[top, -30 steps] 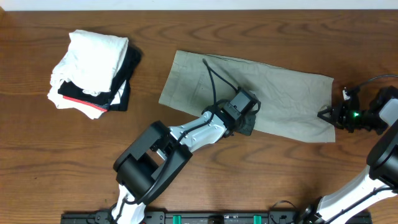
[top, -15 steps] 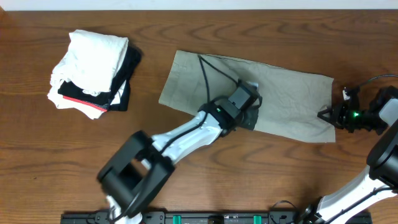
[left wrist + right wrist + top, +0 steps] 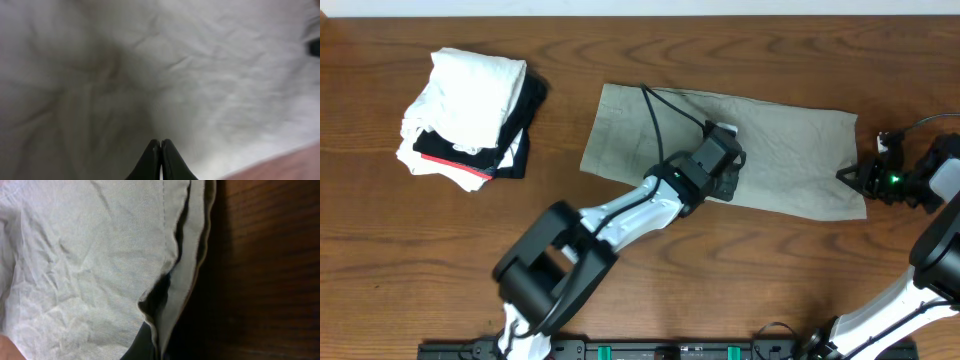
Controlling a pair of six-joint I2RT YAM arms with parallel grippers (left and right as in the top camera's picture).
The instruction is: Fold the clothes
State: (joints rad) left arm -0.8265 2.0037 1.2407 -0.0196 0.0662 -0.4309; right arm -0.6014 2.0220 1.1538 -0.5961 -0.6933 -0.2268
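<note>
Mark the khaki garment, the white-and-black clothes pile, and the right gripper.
khaki grey-green cloth garment (image 3: pixel 790 150): overhead view, bare wrinkled middle.
pile of white and black clothes (image 3: pixel 470 90): overhead view, top white garment.
right gripper (image 3: pixel 842 176): overhead view, fingertips at garment's right edge.

No writing, label, brand mark or number can be read in any view. The khaki garment (image 3: pixel 790 160) shows only plain cloth and stitched seams, and the stack of white and black clothes (image 3: pixel 470 115) to its left carries no legible print.
</note>
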